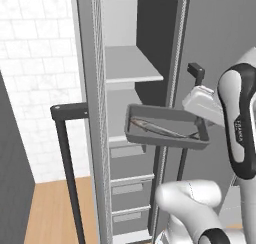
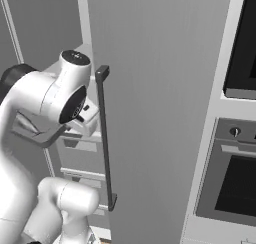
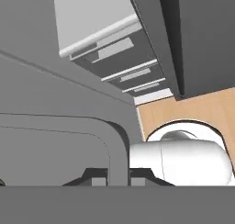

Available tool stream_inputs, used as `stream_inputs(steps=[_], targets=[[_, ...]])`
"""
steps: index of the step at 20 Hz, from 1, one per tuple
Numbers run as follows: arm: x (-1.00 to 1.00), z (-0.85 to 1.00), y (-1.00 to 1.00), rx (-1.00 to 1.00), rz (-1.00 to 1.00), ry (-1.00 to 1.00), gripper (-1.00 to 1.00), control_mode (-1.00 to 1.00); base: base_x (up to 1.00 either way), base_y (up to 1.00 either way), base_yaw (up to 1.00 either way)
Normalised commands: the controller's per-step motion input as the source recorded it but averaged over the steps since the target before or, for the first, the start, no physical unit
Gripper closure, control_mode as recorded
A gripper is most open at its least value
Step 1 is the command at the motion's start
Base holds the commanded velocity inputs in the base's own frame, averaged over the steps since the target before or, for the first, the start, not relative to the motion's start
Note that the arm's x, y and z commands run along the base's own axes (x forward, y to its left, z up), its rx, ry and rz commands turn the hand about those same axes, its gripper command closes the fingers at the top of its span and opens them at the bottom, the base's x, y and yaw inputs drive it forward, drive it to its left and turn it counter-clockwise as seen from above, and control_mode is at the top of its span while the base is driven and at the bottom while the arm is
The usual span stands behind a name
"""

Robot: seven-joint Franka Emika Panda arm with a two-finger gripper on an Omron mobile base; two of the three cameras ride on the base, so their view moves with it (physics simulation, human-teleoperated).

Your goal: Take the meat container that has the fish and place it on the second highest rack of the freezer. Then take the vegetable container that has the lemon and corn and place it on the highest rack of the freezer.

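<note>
Left base view: we see the freezer (image 1: 95, 88) standing open, door swung out toward 9 o'clock with its dark bar handle (image 1: 67, 153). Inside, the highest rack (image 1: 131, 70) sits white and flat; the lower white shelf (image 1: 116, 138) lies beneath it, grey drawers (image 1: 126, 188) stacked below.

We note the meat container (image 1: 167, 128), a shallow grey tray, held in the air in front of the freezer opening, about level with the lower shelf, its near corner overlapping the shelf's front edge from our angle; contact we cannot tell. The fish (image 1: 160, 129) lies inside it, slim and silvery, running nearly the tray's length.

The gripper (image 1: 201, 124) meets the tray's rim at 3 o'clock, one dark finger outside the wall. Hand view shows that rim (image 3: 117, 159) between the finger tips, so the jaws are clamped on it.

Right base view: the black oven (image 2: 235, 188) sits at 4 o'clock.
</note>
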Motion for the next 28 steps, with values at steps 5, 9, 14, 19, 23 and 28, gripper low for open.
stream_inputs(steps=[5,9,14,19,23,28], targets=[[0.32,-0.22,0.21,0.00,-0.65,0.00,1.00,-1.00,0.00,0.00,0.00],[0.43,-0.41,0.15,0.00,-0.54,0.02,1.00,-1.00,0.00,0.00,0.00],[0.31,-0.37,0.45,0.00,-0.39,0.00,1.00,-1.00,0.00,0.00,0.00],[0.27,-0.25,0.67,0.00,-0.33,-0.02,1.00,-1.00,0.00,0.00,0.00],[0.36,-0.24,0.48,0.00,-0.30,-0.01,1.00,-1.00,0.00,0.00,0.00],[0.52,-0.17,0.06,0.02,-0.16,0.00,1.00,-1.00,0.00,0.00,0.00]])
